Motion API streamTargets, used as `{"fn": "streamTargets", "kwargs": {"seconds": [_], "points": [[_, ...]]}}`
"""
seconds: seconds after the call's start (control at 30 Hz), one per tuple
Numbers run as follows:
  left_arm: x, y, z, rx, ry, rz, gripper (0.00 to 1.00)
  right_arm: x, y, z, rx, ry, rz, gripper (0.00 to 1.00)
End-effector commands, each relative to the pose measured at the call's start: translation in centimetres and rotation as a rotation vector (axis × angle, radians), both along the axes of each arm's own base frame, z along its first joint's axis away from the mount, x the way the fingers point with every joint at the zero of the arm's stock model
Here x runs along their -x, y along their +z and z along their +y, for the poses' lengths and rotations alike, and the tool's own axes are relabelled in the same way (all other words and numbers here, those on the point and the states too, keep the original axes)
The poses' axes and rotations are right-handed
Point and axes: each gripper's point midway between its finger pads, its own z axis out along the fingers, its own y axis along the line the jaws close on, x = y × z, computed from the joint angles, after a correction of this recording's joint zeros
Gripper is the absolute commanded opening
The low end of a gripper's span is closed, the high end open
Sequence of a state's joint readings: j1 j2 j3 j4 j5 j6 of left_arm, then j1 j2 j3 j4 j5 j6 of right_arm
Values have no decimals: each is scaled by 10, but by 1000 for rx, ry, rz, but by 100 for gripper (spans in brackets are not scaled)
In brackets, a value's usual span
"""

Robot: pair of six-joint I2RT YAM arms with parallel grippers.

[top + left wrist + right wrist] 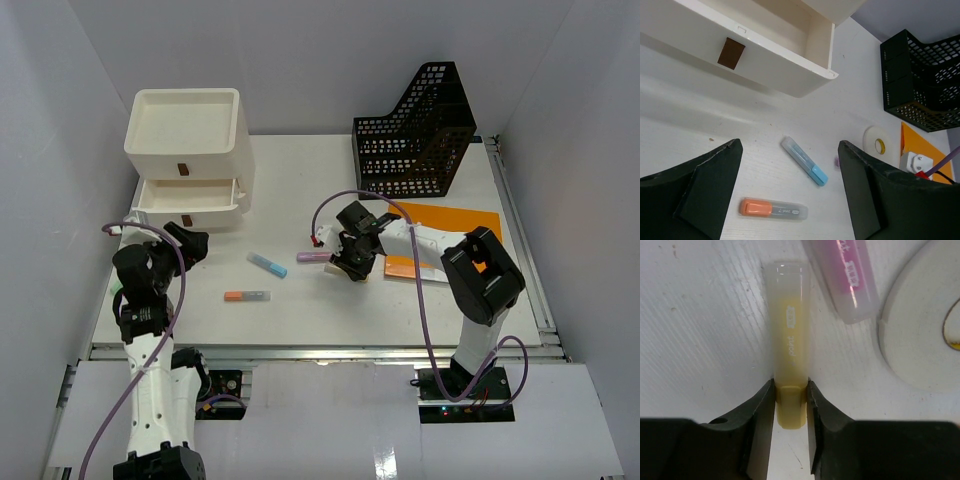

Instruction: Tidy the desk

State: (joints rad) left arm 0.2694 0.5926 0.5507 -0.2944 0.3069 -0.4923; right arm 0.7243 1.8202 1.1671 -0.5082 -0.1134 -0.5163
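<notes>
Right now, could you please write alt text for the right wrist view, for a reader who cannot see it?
The right gripper pinches the cap end of a yellow highlighter lying on the white desk. A pink highlighter and a white tape roll lie just beyond, at the upper right.
</notes>
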Motion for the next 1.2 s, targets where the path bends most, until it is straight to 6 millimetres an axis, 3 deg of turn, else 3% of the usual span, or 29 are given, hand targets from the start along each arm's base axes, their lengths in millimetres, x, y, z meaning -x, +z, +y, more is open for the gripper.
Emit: {"fn": "streamTargets", "kwargs": {"seconds": [0.0,0.13,0.23,0.33,0.5,0.57,0.67,0.8,0.9,1.0,1.17], "points": [[4,7,-5,-9,-21,-21,82,17,7,13,-58,106,31,20],[5,10,-13,-1,-65,-38,80,49,39,26,-148,326,86,13],[4,11,-18,2,-95,-51,84,58,74,45,-194,514,33,10],[4,10,-18,3,-96,-48,87,37,109,74,-230,585,-75,9],[5,10,-15,10,-70,-40,87,-37,207,157,-348,561,-376,8],[6,10,-13,25,-50,-34,86,-64,219,198,-381,535,-452,8],[11,3,-12,99,2,4,86,-84,244,245,-435,486,-615,8],[24,-32,-19,290,76,151,86,-94,277,295,-610,379,-843,8],[34,-55,-30,444,115,247,87,-91,292,324,-737,301,-895,8],[43,-71,-36,509,133,328,87,-98,311,340,-839,215,-942,8],[56,-86,-43,568,154,443,89,-108,310,355,-938,141,-1002,8]]}}
